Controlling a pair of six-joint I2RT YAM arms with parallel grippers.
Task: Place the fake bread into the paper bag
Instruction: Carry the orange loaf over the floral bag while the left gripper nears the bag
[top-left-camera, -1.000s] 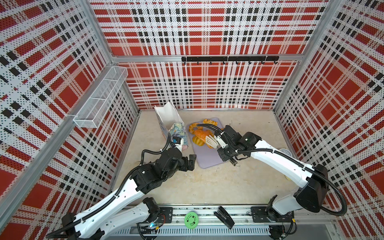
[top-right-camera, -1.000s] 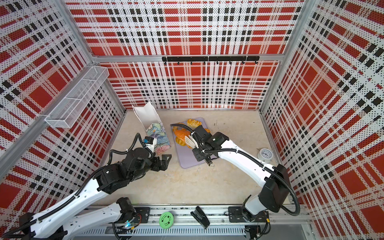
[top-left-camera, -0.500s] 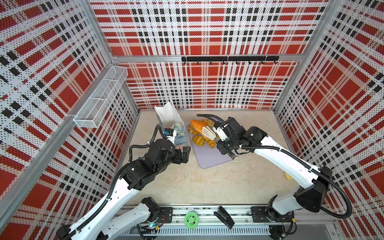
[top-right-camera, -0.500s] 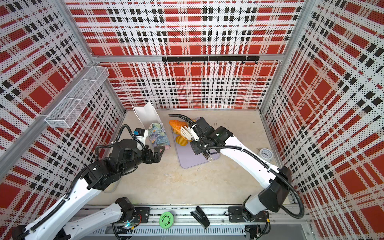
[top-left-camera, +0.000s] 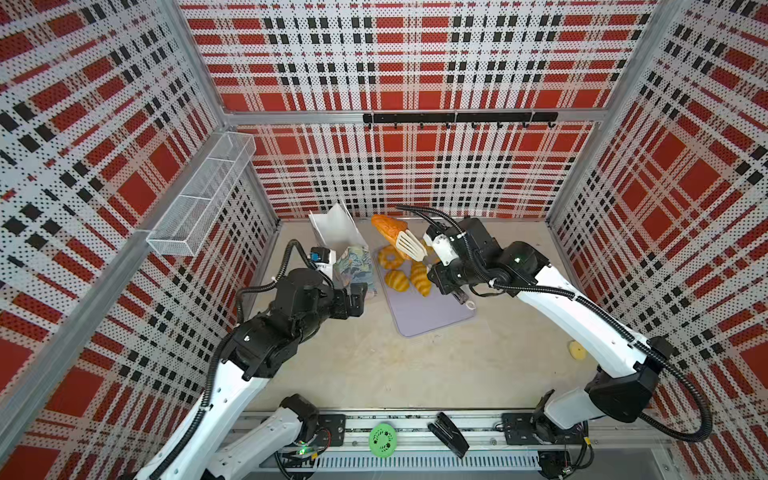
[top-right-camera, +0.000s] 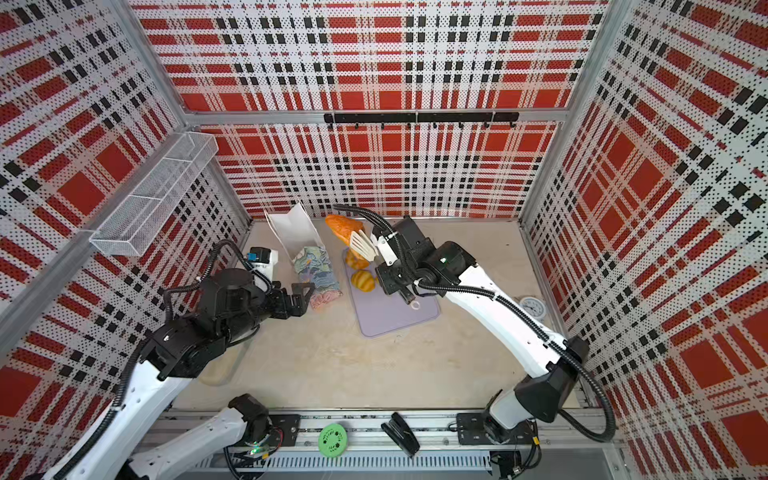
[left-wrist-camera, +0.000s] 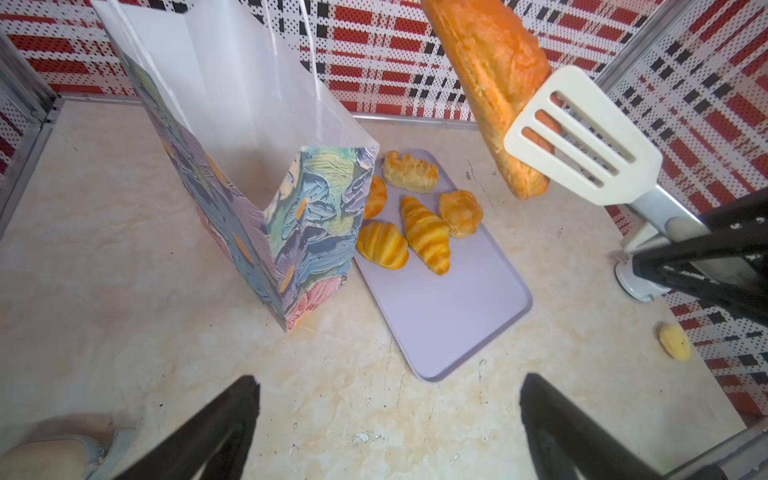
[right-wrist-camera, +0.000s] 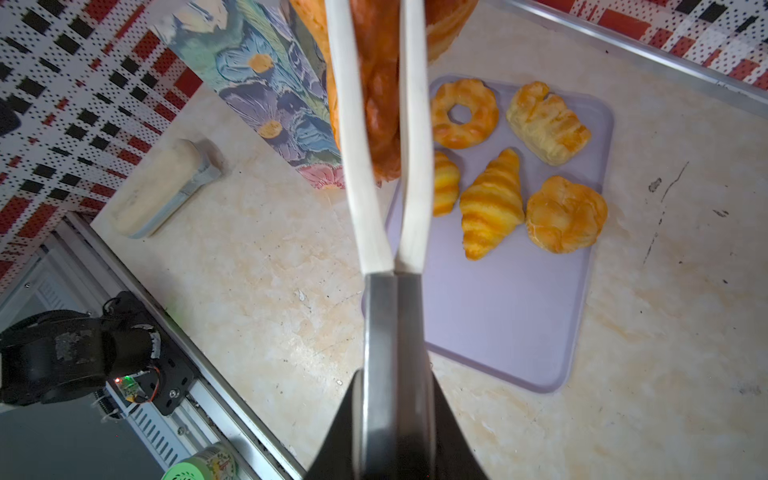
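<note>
The paper bag (top-left-camera: 338, 232) (top-right-camera: 295, 230) stands open at the back left, white inside with painted flowers outside (left-wrist-camera: 316, 216). My right gripper (right-wrist-camera: 395, 399) (top-left-camera: 436, 266) is shut on the metal handles of white slotted tongs (top-left-camera: 409, 245) (left-wrist-camera: 582, 137). The tongs clamp an orange-brown piece of fake bread (top-left-camera: 386, 228) (top-right-camera: 340, 226) (left-wrist-camera: 494, 75), raised beside the bag's rim. On the lilac tray (top-left-camera: 432, 316) (right-wrist-camera: 511, 316) lie a ring doughnut (right-wrist-camera: 463, 112), a croissant (right-wrist-camera: 490, 203), a braided piece (right-wrist-camera: 548, 124) and a round bun (right-wrist-camera: 565, 214). My left gripper (top-left-camera: 359, 297) (left-wrist-camera: 388, 399) is open and empty high in front of the bag.
A small yellow lump (top-left-camera: 577, 350) lies near the right wall, with a white round dial (top-right-camera: 532, 306) beside it. A beige block (right-wrist-camera: 166, 187) rests left of the bag. A wire basket (top-left-camera: 199, 203) hangs on the left wall. A green disc (top-left-camera: 382, 440) sits on the front rail.
The right arm has lifted the orange-brown bread in the tongs off the tray, up and back toward the bag's rim. The left gripper has risen and moved a little left.
</note>
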